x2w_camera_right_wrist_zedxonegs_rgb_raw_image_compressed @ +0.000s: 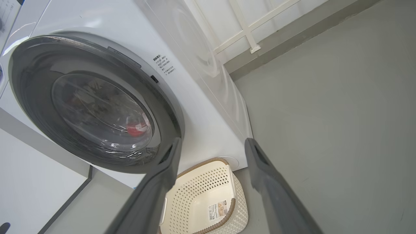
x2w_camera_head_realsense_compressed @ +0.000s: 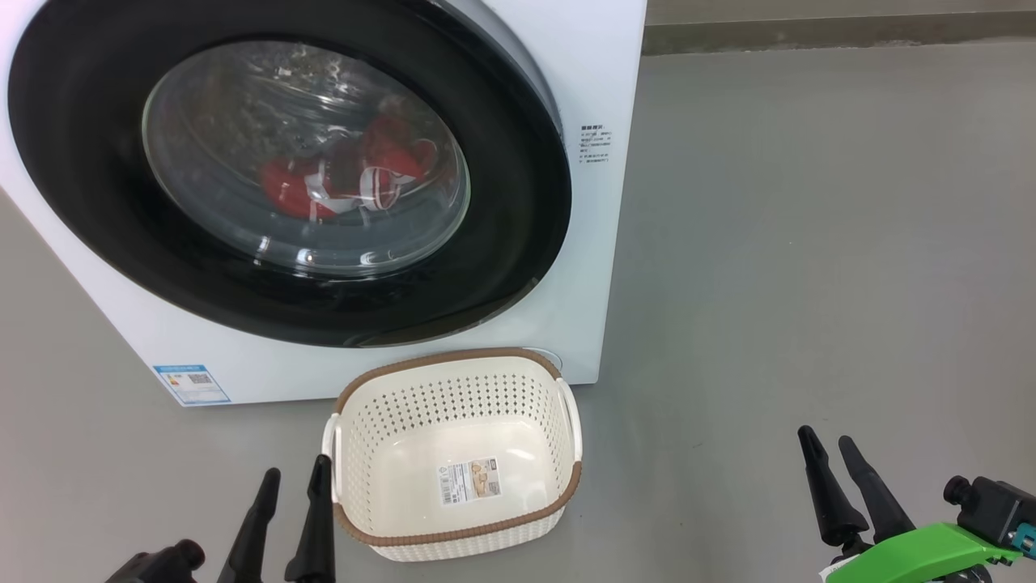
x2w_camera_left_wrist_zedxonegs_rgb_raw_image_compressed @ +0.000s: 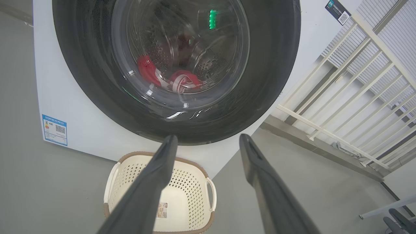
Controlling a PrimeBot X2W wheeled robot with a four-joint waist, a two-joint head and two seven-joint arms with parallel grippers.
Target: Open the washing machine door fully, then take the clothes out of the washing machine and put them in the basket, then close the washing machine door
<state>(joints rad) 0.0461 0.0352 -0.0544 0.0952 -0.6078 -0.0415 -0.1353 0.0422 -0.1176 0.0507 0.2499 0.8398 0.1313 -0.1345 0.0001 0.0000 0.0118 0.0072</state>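
Floor [x2w_camera_head_realsense_compressed: 809,243]: smooth, matt grey. Skirting [x2w_camera_head_realsense_compressed: 834,34]: darker grey strip along the wall foot. Railing [x2w_camera_left_wrist_zedxonegs_rgb_raw_image_compressed: 325,132]: cream-white bars in a grid, standing before ribbed pale wall panels [x2w_camera_left_wrist_zedxonegs_rgb_raw_image_compressed: 399,19].

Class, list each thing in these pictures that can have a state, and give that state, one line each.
washing machine door: closed position, not swung open.
clothes: inside the washing machine, behind the door.
basket: upright on the floor, empty.
left gripper: fingers apart, holding nothing.
right gripper: fingers apart, holding nothing.
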